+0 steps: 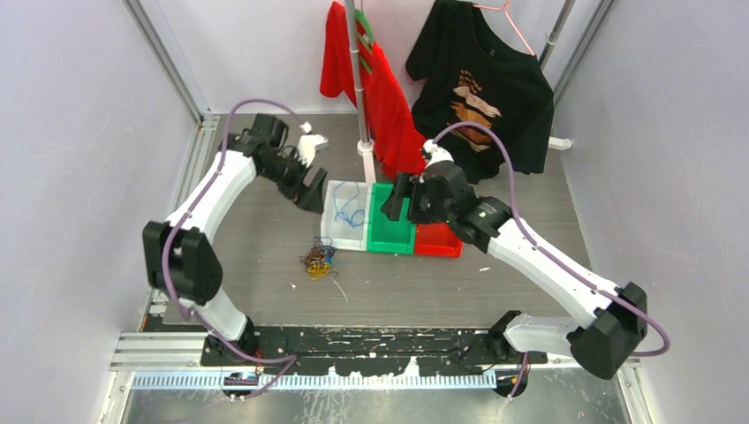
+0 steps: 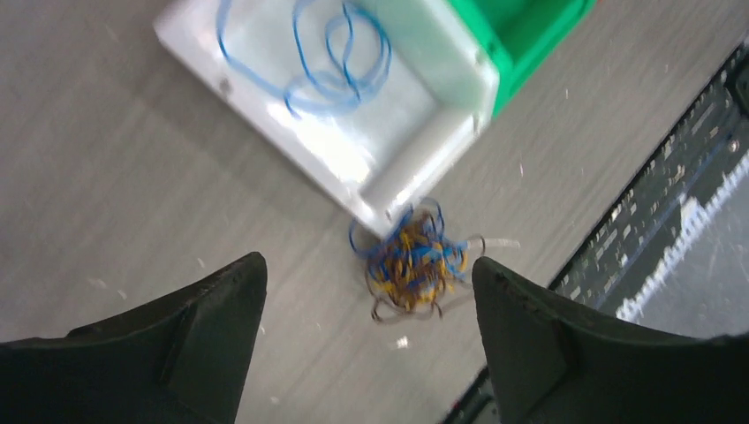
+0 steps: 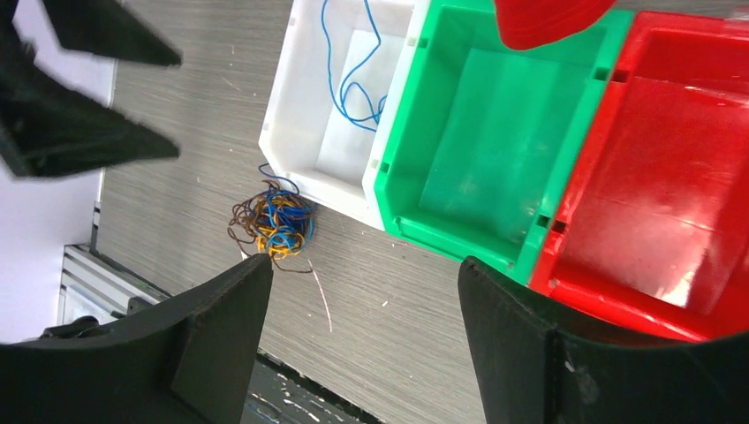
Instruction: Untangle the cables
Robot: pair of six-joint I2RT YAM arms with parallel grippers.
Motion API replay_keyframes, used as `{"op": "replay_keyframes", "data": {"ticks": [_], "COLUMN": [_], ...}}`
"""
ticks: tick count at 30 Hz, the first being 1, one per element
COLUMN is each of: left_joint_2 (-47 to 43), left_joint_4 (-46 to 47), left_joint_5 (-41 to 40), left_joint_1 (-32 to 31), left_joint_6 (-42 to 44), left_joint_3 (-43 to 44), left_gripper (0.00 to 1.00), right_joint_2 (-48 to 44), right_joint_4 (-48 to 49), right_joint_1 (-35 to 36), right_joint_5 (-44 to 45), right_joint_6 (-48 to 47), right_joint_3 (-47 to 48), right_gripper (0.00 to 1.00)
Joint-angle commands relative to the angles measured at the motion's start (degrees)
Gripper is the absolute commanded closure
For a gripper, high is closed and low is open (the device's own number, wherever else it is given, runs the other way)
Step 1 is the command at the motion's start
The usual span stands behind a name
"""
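Observation:
A tangle of blue, yellow and brown cables lies on the table just in front of the white bin. One loose blue cable lies inside that bin. My left gripper hangs open and empty above the table at the bin's left side, apart from the tangle. My right gripper is open and empty too, raised over the green bin.
A red bin adjoins the green one on the right. A red shirt and a black shirt hang on a rack pole at the back. A thin pale stray strand lies near the tangle.

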Motion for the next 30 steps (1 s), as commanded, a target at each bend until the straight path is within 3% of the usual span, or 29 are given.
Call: {"op": "replay_keyframes", "data": {"ticks": [1, 4, 7, 12, 16, 24, 30], "left_joint_2": [-8.5, -12.8, -16.1, -18.1, -17.8, -18.3, -21.4], "left_joint_4": [-2.6, 0.3, 5.4, 11.8, 16.3, 18.5, 8.9], "left_joint_5": [4.5, 5.6, 5.6, 5.3, 5.6, 6.8, 9.6], "left_joint_1": [1.9, 1.9, 1.9, 1.9, 2.0, 2.5, 4.4], "left_joint_6": [3.5, 3.0, 1.8, 1.3, 0.8, 1.3, 5.9], "left_joint_3": [-11.6, -20.5, -26.9, -32.4, -35.5, -38.0, -36.8], "left_gripper": [0.21, 0.31, 0.34, 0.36, 0.43, 0.83, 0.97], "right_joint_2": [5.9, 13.0, 19.9, 31.7, 40.3, 48.4, 50.7], "right_joint_4": [7.6, 10.5, 11.9, 13.9, 13.2, 13.1, 13.7], "right_joint_1": [0.1, 1.9, 4.9, 5.7, 5.7, 5.7, 6.1], "right_joint_5": [-2.7, -1.5, 4.2, 11.5, 17.3, 20.2, 19.8], "right_joint_6": [1.0, 0.3, -2.4, -5.0, -8.2, -11.9, -10.7], "right_joint_3": [3.3, 6.5, 10.9, 17.7, 23.9, 31.3, 31.0], "right_gripper": [0.19, 0.21, 0.23, 0.26, 0.30, 0.45, 0.63]}}
